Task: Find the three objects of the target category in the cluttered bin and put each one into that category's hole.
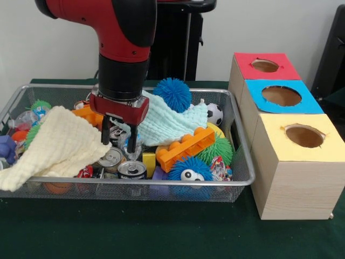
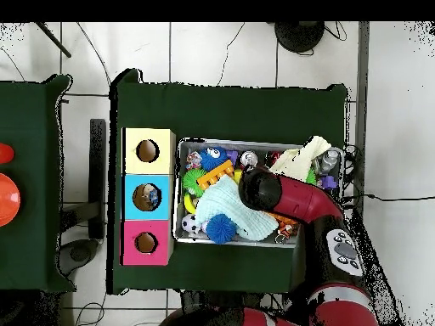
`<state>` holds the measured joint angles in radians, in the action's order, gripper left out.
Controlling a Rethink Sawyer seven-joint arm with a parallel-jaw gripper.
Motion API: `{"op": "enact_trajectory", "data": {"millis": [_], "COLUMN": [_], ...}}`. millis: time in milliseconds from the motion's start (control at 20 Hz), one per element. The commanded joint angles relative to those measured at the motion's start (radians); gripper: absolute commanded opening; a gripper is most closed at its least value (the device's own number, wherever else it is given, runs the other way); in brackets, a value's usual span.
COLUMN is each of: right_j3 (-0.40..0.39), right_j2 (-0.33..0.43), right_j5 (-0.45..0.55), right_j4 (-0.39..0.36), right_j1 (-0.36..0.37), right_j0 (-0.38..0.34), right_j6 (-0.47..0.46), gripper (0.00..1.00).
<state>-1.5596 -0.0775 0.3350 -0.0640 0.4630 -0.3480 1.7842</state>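
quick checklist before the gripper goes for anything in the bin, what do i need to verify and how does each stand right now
1. Gripper inside the wire bin, low among the clutter: ok.
2. Fingers apart and pointing down: ok, open.
3. Something between the fingers: cannot tell, the clutter behind them blurs together.
4. Cans free to grasp: ok, two tops show just below the gripper at the front.
5. Cloths out of the way: not ok, the cream cloth touches the gripper's side and the pale blue cloth lies behind it.
6. Holes in the red box, blue box and yellow box open: ok.
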Motion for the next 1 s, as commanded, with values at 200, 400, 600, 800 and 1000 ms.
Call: {"op": "enact_trajectory", "data": {"millis": [200, 400, 600, 800, 1000], "right_j3": [-0.085, -0.108, -0.14, -0.188, -0.24], "right_j2": [0.106, 0.105, 0.116, 0.148, 0.148], "right_j5": [-0.076, -0.091, -0.115, -0.141, -0.16], "right_j4": [-0.035, -0.042, -0.05, -0.057, -0.059], "right_j1": [-0.03, -0.03, -0.035, -0.038, -0.025], "right_j0": [-0.044, -0.041, -0.049, -0.076, -0.075], "right_j6": [0.084, 0.089, 0.089, 0.083, 0.098], "gripper": [1.0, 1.0, 1.0, 1.0, 1.0]}}
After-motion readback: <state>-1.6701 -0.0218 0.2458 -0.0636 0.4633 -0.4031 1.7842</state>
